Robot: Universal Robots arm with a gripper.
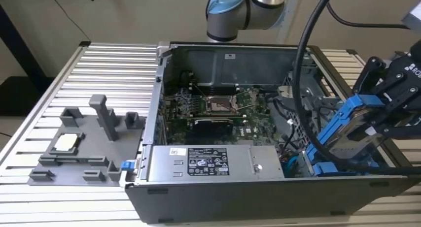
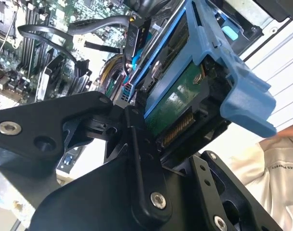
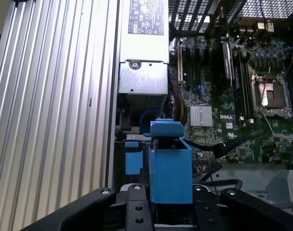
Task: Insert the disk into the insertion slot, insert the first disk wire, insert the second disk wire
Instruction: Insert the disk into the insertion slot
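My gripper (image 1: 380, 119) is shut on the disk (image 1: 352, 133), a silver-grey drive in a bright blue carrier. I hold it tilted over the open black computer case's corner, at the exterior view's right. Its lower end reaches down to the insertion slot (image 1: 320, 164), the grey bay with blue tabs beside the power supply. In the second wrist view the disk's (image 2: 173, 103) green board and connector pins face my black fingers (image 2: 137, 159). In the first wrist view the carrier's blue end (image 3: 170, 166) stands between my fingers (image 3: 137, 207). A black wire with a plug (image 2: 132, 36) hangs just beyond the disk.
A grey labelled power-supply box (image 1: 204, 163) lies along the case's front. The green motherboard (image 1: 224, 106) fills the case floor behind it. A grey fixture plate (image 1: 86, 138) with upright posts sits on the ribbed table at the exterior view's left. The arm's thick black cable (image 1: 306, 64) crosses the case.
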